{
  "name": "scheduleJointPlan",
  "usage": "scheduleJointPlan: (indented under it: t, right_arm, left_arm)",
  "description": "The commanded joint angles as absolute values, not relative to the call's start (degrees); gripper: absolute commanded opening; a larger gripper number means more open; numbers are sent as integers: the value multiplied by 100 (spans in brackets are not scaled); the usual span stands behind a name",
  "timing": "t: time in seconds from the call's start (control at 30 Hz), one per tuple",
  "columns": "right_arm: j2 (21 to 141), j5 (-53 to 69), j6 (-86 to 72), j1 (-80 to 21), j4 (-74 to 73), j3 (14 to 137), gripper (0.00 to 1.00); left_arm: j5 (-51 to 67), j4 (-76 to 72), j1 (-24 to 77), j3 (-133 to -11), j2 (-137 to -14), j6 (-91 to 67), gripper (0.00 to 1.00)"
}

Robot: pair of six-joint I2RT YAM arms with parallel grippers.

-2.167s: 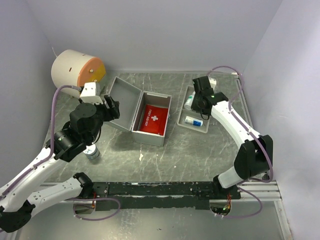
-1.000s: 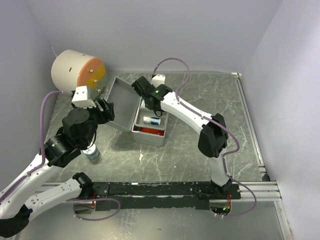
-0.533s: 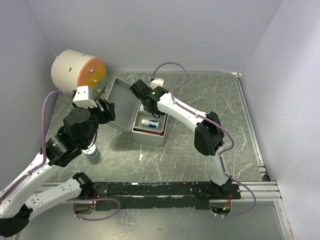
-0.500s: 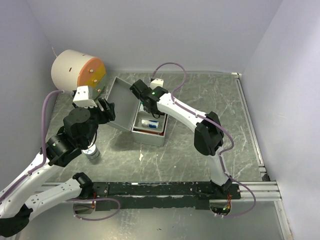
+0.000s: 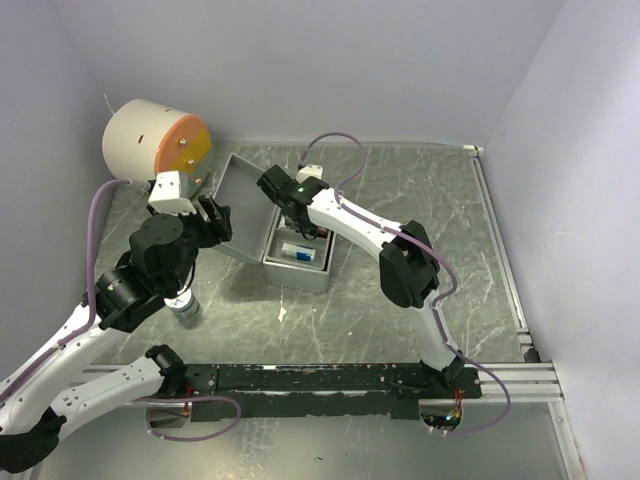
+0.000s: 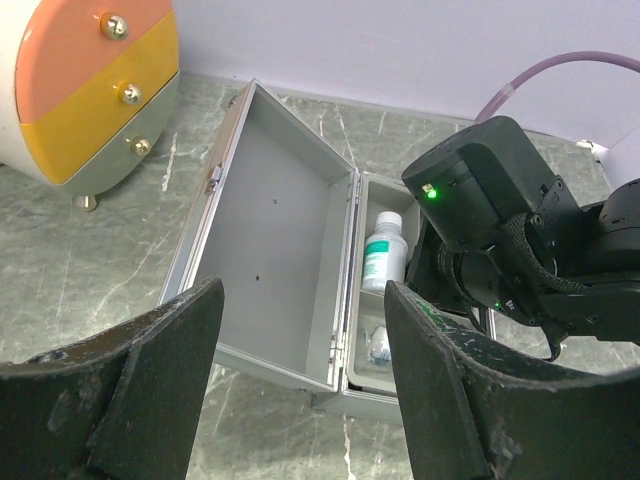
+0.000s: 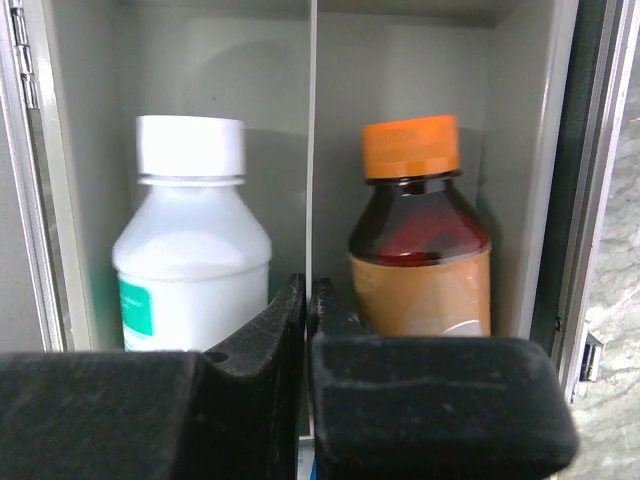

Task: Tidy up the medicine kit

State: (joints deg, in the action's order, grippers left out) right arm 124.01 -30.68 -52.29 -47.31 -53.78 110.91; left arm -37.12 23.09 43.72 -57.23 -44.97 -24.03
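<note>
The medicine kit's grey metal case (image 5: 297, 275) stands open, its lid (image 5: 243, 205) leaning back to the left. Inside it sits a grey divided tray (image 5: 303, 252). My right gripper (image 5: 291, 214) reaches down into the case. In the right wrist view the right gripper (image 7: 308, 290) is shut on the tray's thin divider (image 7: 311, 150). A white bottle (image 7: 190, 260) stands left of it and an amber bottle with an orange cap (image 7: 420, 255) right of it. My left gripper (image 6: 300, 400) hangs open over the table, left of the lid (image 6: 270, 260), holding nothing.
A big white drum with an orange face (image 5: 150, 140) stands at the back left, close behind the lid. A small bottle (image 5: 184, 304) stands on the table under my left arm. My right arm (image 6: 500, 240) stretches across the case from the right.
My right gripper has carried the divided tray from the table right of the case into the open case, covering the red pouch. The left arm has barely moved.
</note>
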Motion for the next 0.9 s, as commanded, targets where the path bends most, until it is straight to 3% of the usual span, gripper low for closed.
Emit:
scheduleJointPlan:
  t: [0.0, 0.5, 0.7, 0.87]
  right_arm:
    - [12532, -3149, -5217, -4711, -5385, 11270, 0]
    - [12637, -3388, -4497, -4714, -5993, 12033, 0]
    - [12629, -3422, -4472, -4705, -6112, 11998, 0]
    - [12391, -2995, -4506, -4633, -5389, 11375, 0]
  left_arm:
    - [-3640, 2342, 4404, -5703, -4508, -2426, 76]
    - [-3613, 2330, 4403, -5700, -4578, -2434, 76]
    - [-3586, 2320, 4404, -5687, -4622, -2452, 76]
    - [-3577, 2325, 4408, -5695, -4650, -2452, 76]
